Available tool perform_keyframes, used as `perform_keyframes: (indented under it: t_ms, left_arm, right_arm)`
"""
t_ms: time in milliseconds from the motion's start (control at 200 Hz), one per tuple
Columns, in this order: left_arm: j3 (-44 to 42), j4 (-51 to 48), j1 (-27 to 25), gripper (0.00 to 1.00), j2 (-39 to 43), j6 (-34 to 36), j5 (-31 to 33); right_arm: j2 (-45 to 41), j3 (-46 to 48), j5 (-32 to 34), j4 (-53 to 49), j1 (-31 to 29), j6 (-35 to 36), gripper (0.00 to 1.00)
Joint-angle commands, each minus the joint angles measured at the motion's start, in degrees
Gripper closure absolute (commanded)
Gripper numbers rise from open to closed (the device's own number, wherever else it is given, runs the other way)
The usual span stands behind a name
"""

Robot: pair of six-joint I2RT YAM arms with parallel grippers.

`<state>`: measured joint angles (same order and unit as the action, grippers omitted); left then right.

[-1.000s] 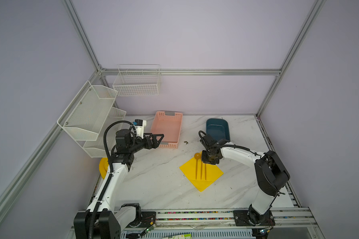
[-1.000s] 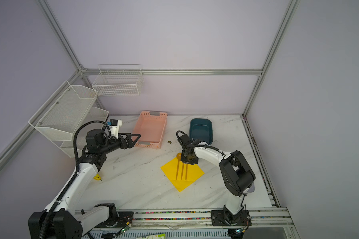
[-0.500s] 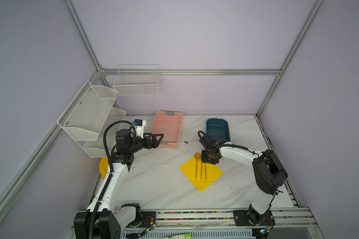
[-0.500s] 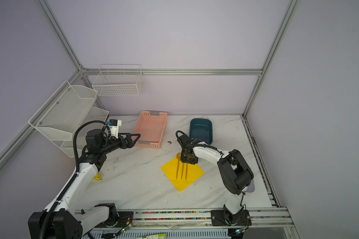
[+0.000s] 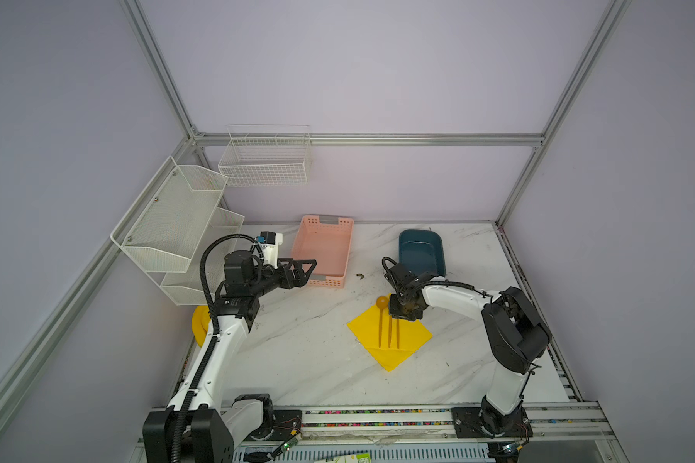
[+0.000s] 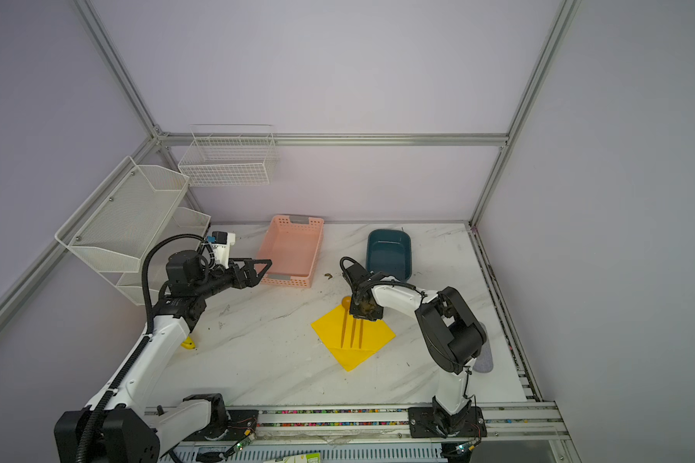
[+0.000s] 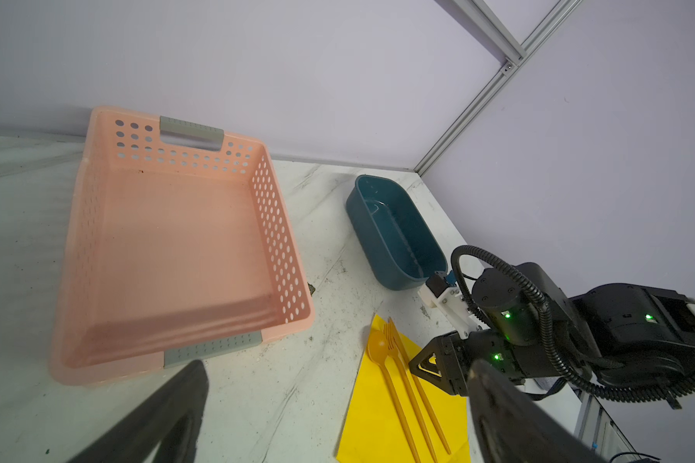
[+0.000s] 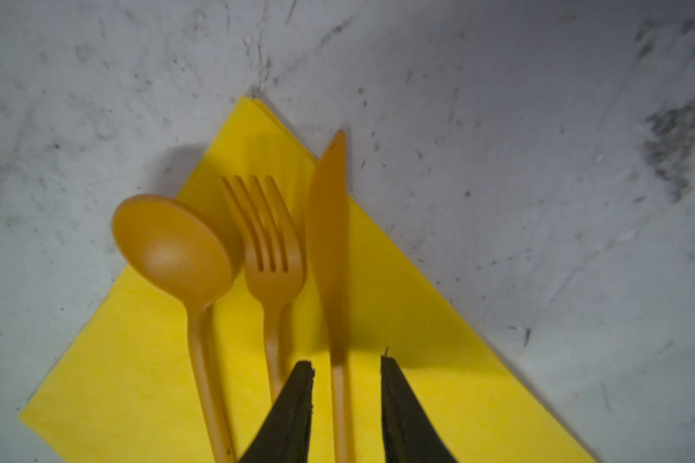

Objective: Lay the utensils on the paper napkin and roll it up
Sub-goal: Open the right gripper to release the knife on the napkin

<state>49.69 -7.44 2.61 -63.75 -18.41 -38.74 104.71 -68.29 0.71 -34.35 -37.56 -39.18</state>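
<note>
The napkin [image 5: 390,358] lies right of centre on the table, with the utensils [image 5: 389,330] side by side on it. Placing looks done. The right gripper [image 8: 348,362] straddles the knife [image 8: 329,224] handle, jaws apart. The left gripper [image 5: 309,269] hovers far left, jaws wide. Next, lift clear and catch a napkin corner to roll.

The left arm [image 5: 222,352] is raised, elbow bent, left gripper [image 5: 310,266] held level with jaws spread wide. The right arm [image 5: 454,294] stretches inward, right gripper [image 8: 346,362] pointing down, jaws narrowly parted.

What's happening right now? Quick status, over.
Left pincer open, hovering by pink basket. Right pincer open, straddling knife handle, no grip. Spoon, fork, knife side by side on napkin. Nothing in the way.
</note>
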Motion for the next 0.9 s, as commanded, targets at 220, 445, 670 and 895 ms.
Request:
perform_keyframes:
  t_ms: [220, 445, 670, 895]
  left_arm:
    - [-2.1, 0.7, 0.3, 0.00, 1.0, 1.0, 0.1]
    - [-2.1, 0.7, 0.3, 0.00, 0.9, 1.0, 0.1]
    - [-2.1, 0.7, 0.3, 0.00, 0.8, 1.1, 0.1]
    - [-2.1, 0.7, 0.3, 0.00, 0.7, 1.1, 0.1]
  right_arm:
    - [1.4, 1.0, 1.8, -0.2, -0.3, -0.6, 0.74]
    - [1.5, 1.0, 1.9, -0.3, -0.3, -0.7, 0.76]
    - [1.1, 1.0, 2.0, -0.2, -0.3, -0.8, 0.82]
    - [-0.6, -0.3, 2.7, -1.7, -0.3, -1.8, 0.74]
